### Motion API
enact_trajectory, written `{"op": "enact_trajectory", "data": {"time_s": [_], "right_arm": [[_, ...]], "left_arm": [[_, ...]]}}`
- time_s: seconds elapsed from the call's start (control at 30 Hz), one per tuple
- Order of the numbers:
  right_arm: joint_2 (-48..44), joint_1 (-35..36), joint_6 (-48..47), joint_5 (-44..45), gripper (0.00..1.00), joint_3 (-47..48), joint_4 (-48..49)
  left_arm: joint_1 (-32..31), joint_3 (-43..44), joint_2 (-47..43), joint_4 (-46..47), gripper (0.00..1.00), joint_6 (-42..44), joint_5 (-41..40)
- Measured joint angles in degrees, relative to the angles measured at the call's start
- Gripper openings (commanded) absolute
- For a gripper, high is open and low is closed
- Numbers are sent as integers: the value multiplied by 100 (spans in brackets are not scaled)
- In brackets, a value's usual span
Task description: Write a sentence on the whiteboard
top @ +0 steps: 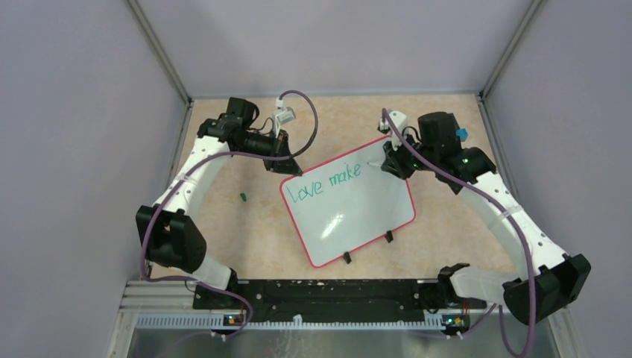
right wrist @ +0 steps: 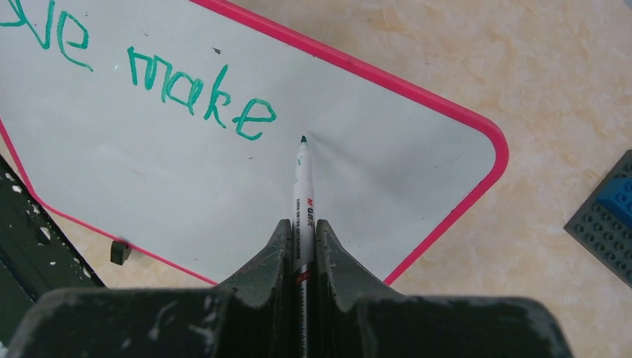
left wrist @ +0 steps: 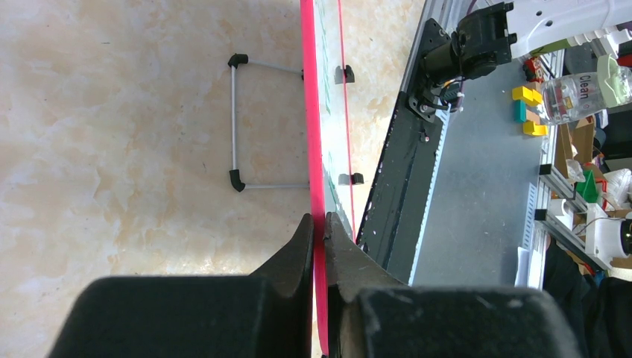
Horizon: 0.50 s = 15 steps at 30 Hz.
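The whiteboard (top: pixel 350 216), white with a red-pink frame, lies tilted on the table and reads "Love make" in green. My left gripper (top: pixel 289 165) is shut on the board's far-left corner; the left wrist view shows the red frame (left wrist: pixel 313 134) edge-on, pinched between the fingers (left wrist: pixel 319 227). My right gripper (right wrist: pixel 302 225) is shut on a white marker (right wrist: pixel 302 183) with a green tip. The tip sits just right of the "e" of "make" (right wrist: pixel 253 119), at or barely above the surface. From above, the right gripper (top: pixel 389 162) is at the board's far-right corner.
A small green cap (top: pixel 242 197) lies on the table left of the board. A dark studded plate with a blue brick (right wrist: pixel 607 216) sits right of the board. The board's wire stand (left wrist: pixel 237 123) and black clip feet (top: pixel 346 258) stick out from its edges. Cage walls enclose the table.
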Motion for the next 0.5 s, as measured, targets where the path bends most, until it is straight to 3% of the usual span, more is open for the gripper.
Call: {"op": "enact_trajectory", "data": {"time_s": [0.5], "right_arm": [[234,0,15,-39,0,83,125]], "left_arm": [[0,0,0,13,0,4,-46]]}}
